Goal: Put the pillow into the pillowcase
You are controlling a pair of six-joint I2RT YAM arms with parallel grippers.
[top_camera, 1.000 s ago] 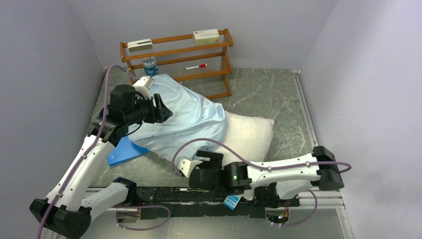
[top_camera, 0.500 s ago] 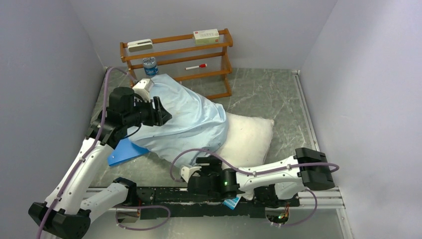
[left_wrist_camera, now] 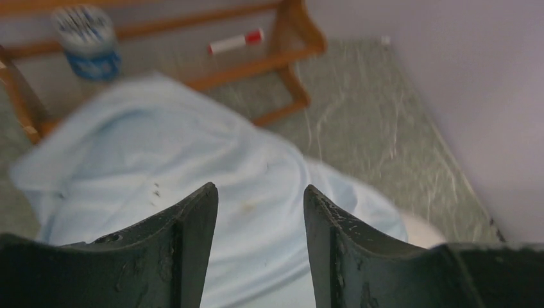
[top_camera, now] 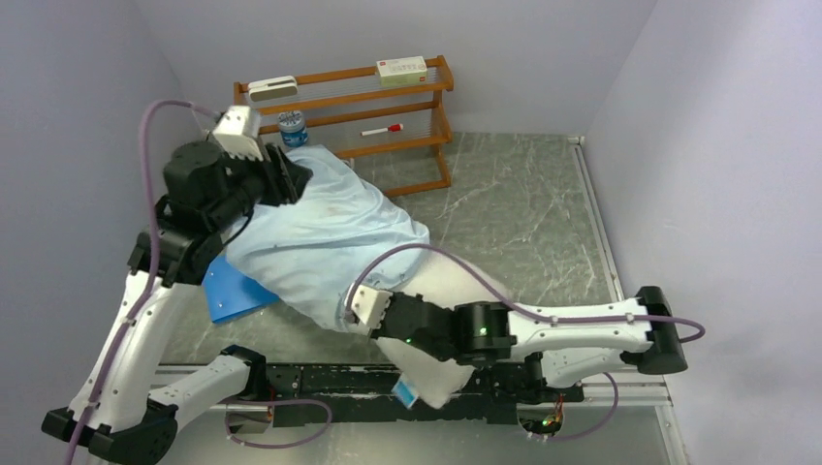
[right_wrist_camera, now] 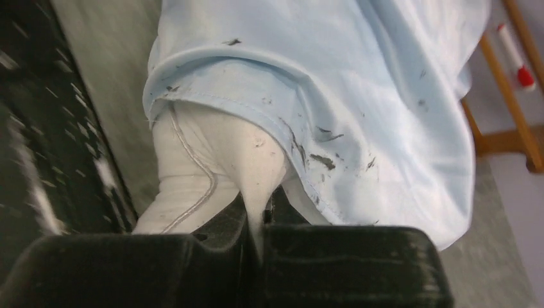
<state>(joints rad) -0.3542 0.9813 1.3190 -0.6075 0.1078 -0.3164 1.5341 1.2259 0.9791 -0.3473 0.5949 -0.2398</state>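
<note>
Right fingers (right_wrist_camera: 224, 224): pressed together, pinching a fold of the pillow (right_wrist_camera: 199, 160) between them.
Right gripper (right_wrist_camera: 256, 206): raised at the near end of the bedding, just in front of the pillowcase (right_wrist_camera: 359, 77) hem.
Left fingers (left_wrist_camera: 192, 237): spread apart, with nothing seen between them.
Left gripper (left_wrist_camera: 260, 190): raised over the far-left corner of the pillowcase, which lies below; I cannot tell if it touches the cloth.
Pillow: mostly outside the pillowcase. Its white bulk sticks out of the opening and sags over the table's front rail, under the right arm.
Pillowcase: light blue, wrinkled and dotted with dark flecks. It runs diagonally from the rack down toward the right gripper, with the open hem facing the near edge.
Blue sheet (top_camera: 233, 295): flat and partly tucked under the left side of the pillowcase.
Table (top_camera: 523, 194): grey marbled surface.
Wooden rack (top_camera: 441, 131): at the back wall, holding a blue jar (top_camera: 292, 128) with a whitish lid, a red-and-white marker (top_camera: 382, 129) and a white box (top_camera: 401, 69).
</note>
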